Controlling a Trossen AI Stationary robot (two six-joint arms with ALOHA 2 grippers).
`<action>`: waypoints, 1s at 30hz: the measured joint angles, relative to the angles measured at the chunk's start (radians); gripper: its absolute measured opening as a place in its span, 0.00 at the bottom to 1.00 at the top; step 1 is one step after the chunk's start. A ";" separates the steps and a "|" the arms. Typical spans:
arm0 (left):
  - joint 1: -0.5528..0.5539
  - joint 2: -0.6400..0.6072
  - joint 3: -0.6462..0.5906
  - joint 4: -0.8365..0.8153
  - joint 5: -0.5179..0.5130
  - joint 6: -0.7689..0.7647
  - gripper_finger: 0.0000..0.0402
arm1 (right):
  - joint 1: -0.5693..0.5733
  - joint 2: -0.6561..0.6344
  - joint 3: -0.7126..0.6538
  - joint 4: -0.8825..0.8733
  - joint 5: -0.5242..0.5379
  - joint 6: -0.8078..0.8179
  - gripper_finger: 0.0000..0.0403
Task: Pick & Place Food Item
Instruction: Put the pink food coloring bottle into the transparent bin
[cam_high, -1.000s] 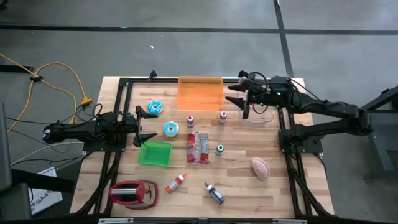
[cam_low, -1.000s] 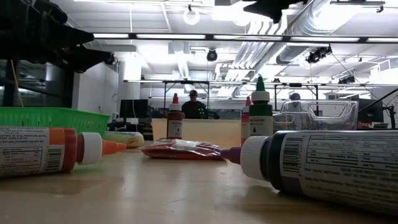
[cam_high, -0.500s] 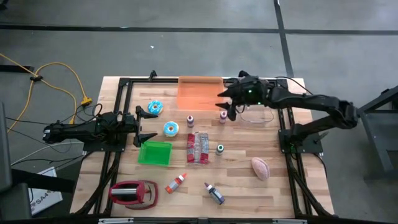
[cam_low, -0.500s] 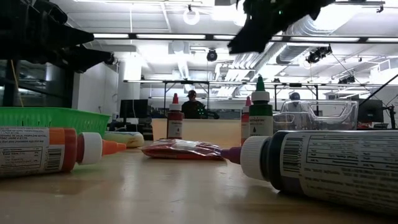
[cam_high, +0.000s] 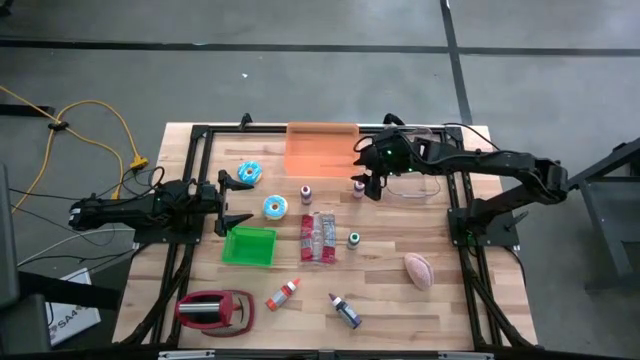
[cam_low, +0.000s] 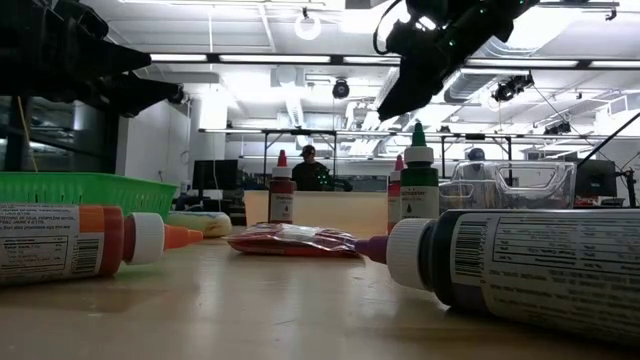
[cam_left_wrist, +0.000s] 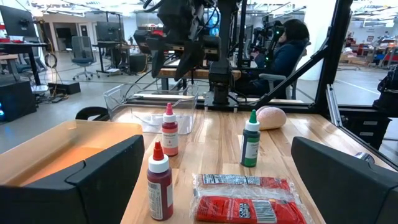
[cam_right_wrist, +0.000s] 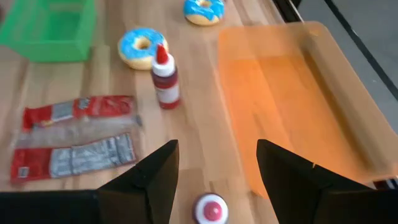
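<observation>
The wooden table (cam_high: 450, 300) carries an orange tray (cam_high: 321, 150), green basket (cam_high: 249, 245), doughnuts (cam_high: 274, 207), candy packets (cam_high: 318, 238) and bottles (cam_high: 346, 312).

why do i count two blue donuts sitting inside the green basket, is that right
Not quite: there are two blue donuts, but both lie on the table outside the green basket, between it and the orange tray. The high view shows this, and the right wrist view agrees.

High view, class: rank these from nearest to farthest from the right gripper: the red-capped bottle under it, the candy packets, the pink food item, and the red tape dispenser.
1. Red-capped bottle: directly below the right gripper.
2. Candy packets: table centre, toward the near edge.
3. Pink food item: right side, nearer the front.
4. Red tape dispenser: front left corner, farthest.
</observation>
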 joint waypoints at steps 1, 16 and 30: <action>0.000 0.000 0.000 0.000 0.000 0.000 0.99 | 0.000 0.000 0.000 -0.009 0.012 0.000 0.51; 0.000 0.000 0.000 0.000 0.000 0.000 0.99 | 0.014 0.059 0.000 -0.125 0.042 0.039 0.51; 0.000 0.000 0.000 0.000 0.000 0.000 0.99 | 0.013 0.134 -0.001 -0.156 0.077 0.094 0.51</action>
